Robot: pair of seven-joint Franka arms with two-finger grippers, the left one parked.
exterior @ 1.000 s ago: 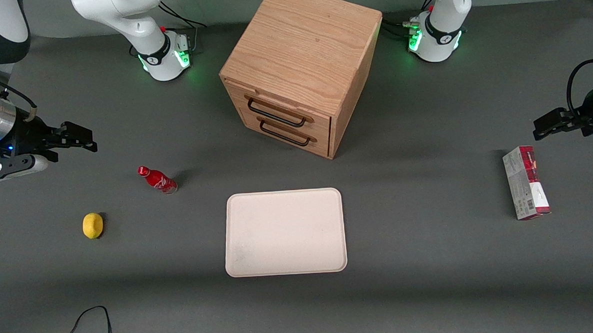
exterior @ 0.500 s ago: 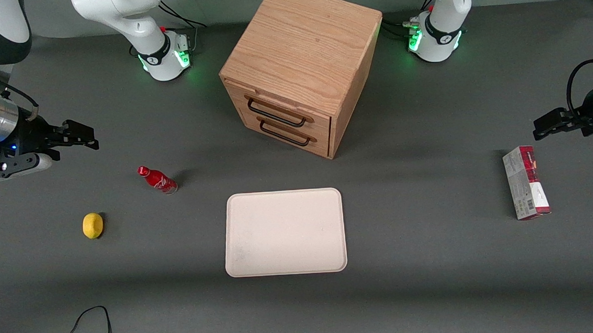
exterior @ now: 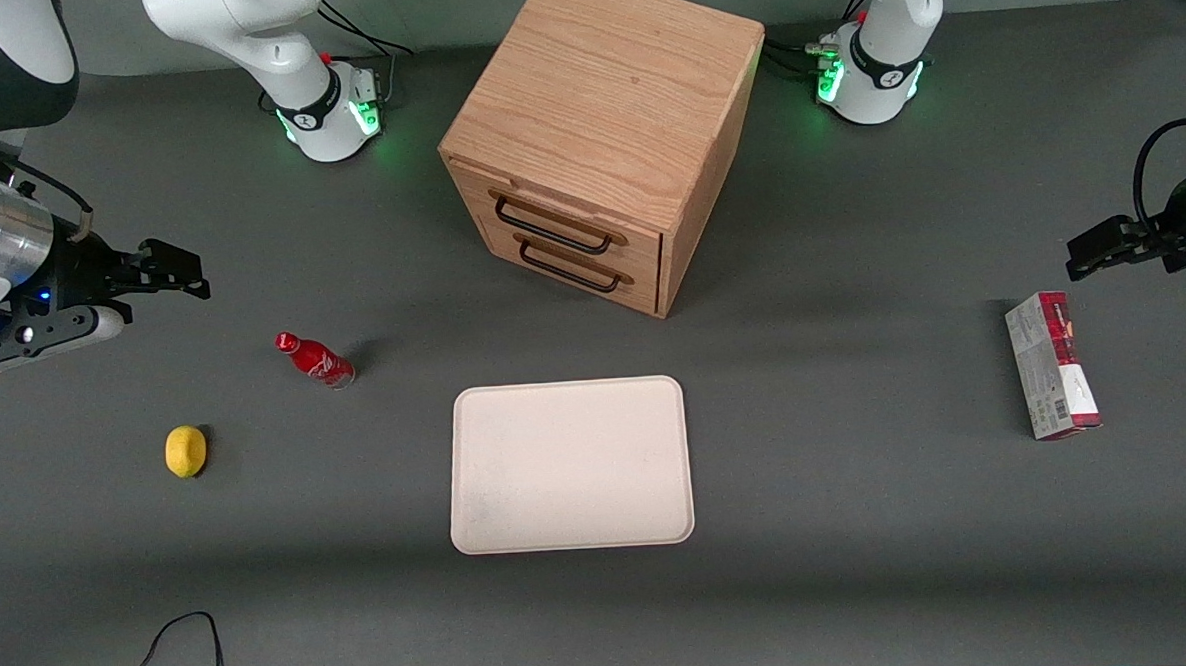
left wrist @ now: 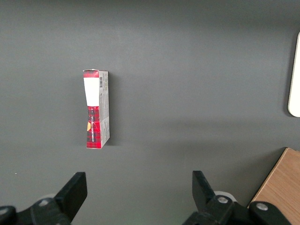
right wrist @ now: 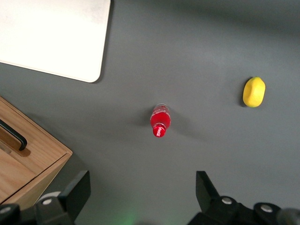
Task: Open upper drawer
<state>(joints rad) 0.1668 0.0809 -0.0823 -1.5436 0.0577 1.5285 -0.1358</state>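
Observation:
The light-oak cabinet (exterior: 604, 122) stands at the table's middle, farther from the front camera than the tray. Its upper drawer (exterior: 558, 219) is shut, with a thin black wire handle (exterior: 552, 231); the matching lower drawer (exterior: 575, 264) sits below it, also shut. A corner of the cabinet (right wrist: 28, 159) with one black handle end (right wrist: 14, 136) shows in the right wrist view. My gripper (exterior: 172, 274) hovers open and empty above the table toward the working arm's end, well away from the cabinet. Its fingers (right wrist: 77, 190) are spread wide.
A red bottle (exterior: 314, 359) stands near my gripper, also in the right wrist view (right wrist: 160, 121). A yellow lemon (exterior: 186, 451) lies nearer the front camera. A white tray (exterior: 570, 464) lies in front of the cabinet. A red-and-white box (exterior: 1052, 365) lies toward the parked arm's end.
My gripper has drifted a little toward the cabinet. Its fingers stay open. The drawers and other objects have not moved.

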